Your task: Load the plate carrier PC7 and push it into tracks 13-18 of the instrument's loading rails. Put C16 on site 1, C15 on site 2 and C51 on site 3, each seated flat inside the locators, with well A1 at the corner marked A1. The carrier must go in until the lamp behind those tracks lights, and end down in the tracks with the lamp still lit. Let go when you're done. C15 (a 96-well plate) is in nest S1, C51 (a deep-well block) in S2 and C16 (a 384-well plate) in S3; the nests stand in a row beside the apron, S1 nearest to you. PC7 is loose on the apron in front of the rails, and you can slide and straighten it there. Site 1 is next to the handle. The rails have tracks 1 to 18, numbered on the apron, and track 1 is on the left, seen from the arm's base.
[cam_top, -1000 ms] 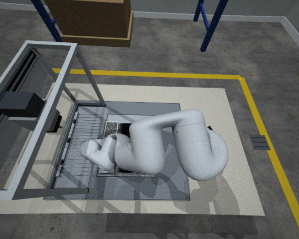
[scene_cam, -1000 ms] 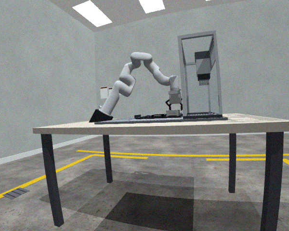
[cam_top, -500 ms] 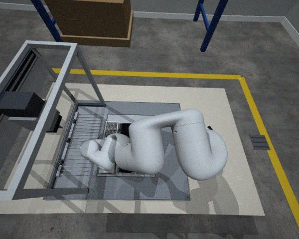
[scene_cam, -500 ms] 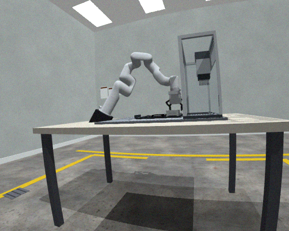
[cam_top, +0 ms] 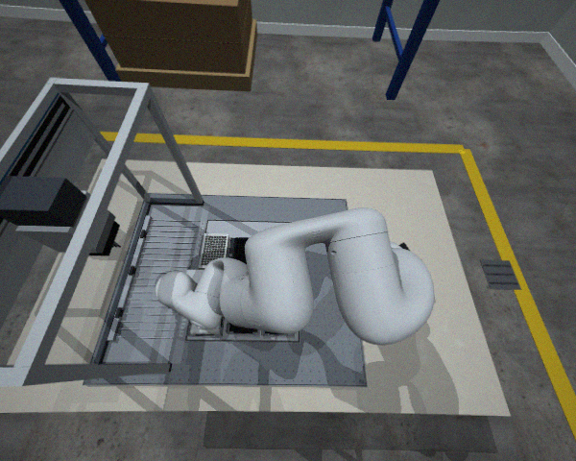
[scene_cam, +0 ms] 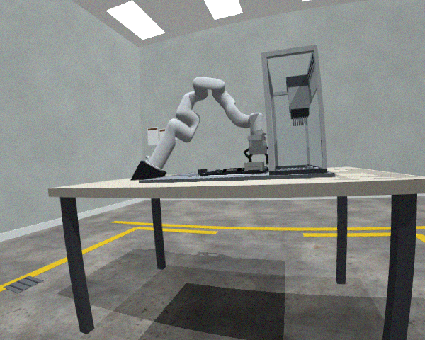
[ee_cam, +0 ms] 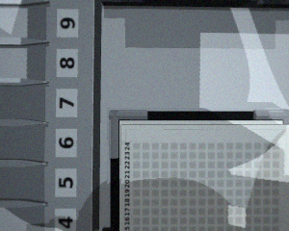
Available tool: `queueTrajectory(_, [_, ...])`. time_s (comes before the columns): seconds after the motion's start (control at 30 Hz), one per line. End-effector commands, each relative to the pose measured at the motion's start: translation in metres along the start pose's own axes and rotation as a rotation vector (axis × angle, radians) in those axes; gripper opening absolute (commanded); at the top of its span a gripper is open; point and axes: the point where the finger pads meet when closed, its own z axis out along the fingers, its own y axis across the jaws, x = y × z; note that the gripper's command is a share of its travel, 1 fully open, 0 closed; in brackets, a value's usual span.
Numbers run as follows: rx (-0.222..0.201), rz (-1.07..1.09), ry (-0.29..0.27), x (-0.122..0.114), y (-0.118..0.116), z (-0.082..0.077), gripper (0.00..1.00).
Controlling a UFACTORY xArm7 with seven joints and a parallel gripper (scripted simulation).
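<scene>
The gripper (scene_cam: 256, 158) hangs with its fingers spread fully wide and nothing between them, pointing straight down just above the 384-well plate C16 (ee_cam: 202, 178). The exterior view shows the fingertips at either side of the plate's upper edge, not closed on it; whether they touch its walls cannot be told.

C16 sits flat in its nest (ee_cam: 115, 115), whose grey rim and a dark bar frame the plate's far edge in the wrist view. The nest lies just beside the numbered strip (ee_cam: 66, 103) of the apron, level with track marks 4 to 6. Column numbers up to 24 run along the plate's edge nearest that strip, so its long axis lies parallel to the strip, across the tracks' direction.

In the top view another well plate (cam_top: 214, 249) lies on the grey base plate (cam_top: 327, 367) beside the rails (cam_top: 154, 278), partly under the arm (cam_top: 298, 268); which site or nest holds it cannot be made out.

Farther off stands the instrument frame (scene_cam: 267, 110) with its pipetting head (scene_cam: 299, 98) above the rails.
</scene>
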Motion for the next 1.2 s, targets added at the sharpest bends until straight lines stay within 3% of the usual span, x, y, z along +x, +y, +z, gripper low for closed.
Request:
queueTrajectory(0.0, [0.003, 0.000, 0.001, 0.0001, -0.0014, 0.0028, 1.00])
queueTrajectory(1.1, [0.003, 0.000, 0.001, 0.0001, -0.0014, 0.0102, 1.00])
queueTrajectory(1.13, [0.003, 0.000, 0.001, 0.0001, -0.0015, 0.0096, 0.00])
queueTrajectory(1.17, [0.003, 0.000, 0.001, 0.0001, -0.0015, 0.0096, 0.00])
